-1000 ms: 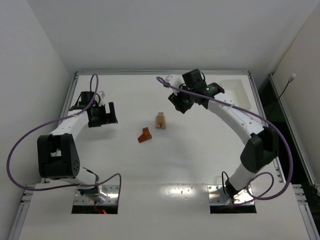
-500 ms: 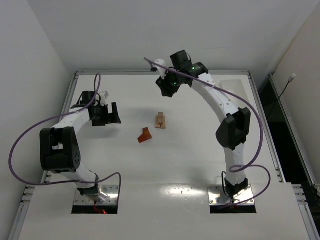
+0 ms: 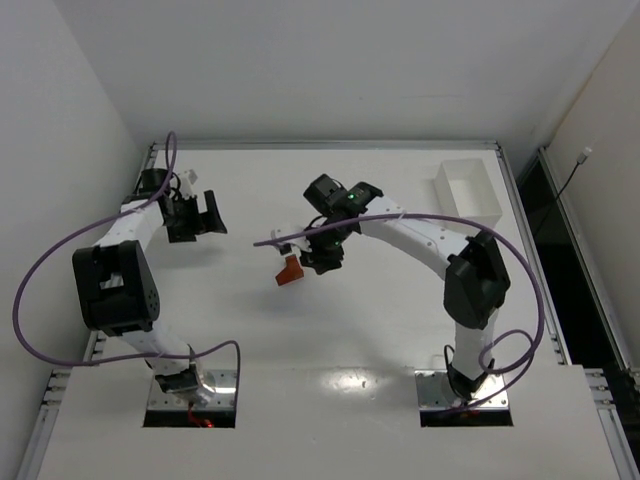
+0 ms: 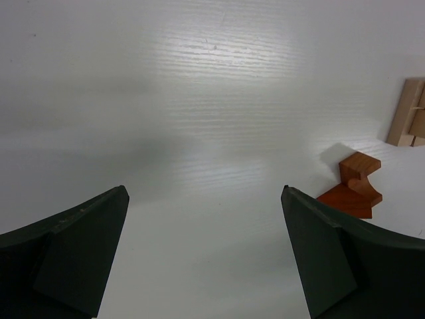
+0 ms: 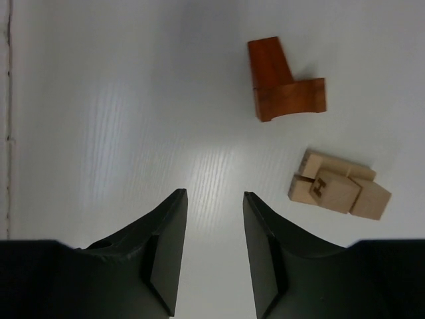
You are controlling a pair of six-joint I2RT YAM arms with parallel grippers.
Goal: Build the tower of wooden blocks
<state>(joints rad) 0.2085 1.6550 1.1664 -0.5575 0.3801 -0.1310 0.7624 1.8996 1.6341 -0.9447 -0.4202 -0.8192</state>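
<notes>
- The left gripper [image 4: 203, 199] is seen wide open and empty, at the far left of the table [image 3: 400, 340].
- The right gripper [image 5: 214, 199] is partly open over the middle of the table, and nothing is gripped by it.
- A reddish-brown block [image 5: 285, 90] is laid flat just left of that gripper.
- Tan blocks [image 5: 335, 193] are clustered together, touching, near the reddish-brown block but apart from it.

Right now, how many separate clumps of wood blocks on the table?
2. A reddish-brown L-shaped clump mid-table, and a pale tan clump just beside it, not touching. From above, the right gripper hides the tan one.
</notes>
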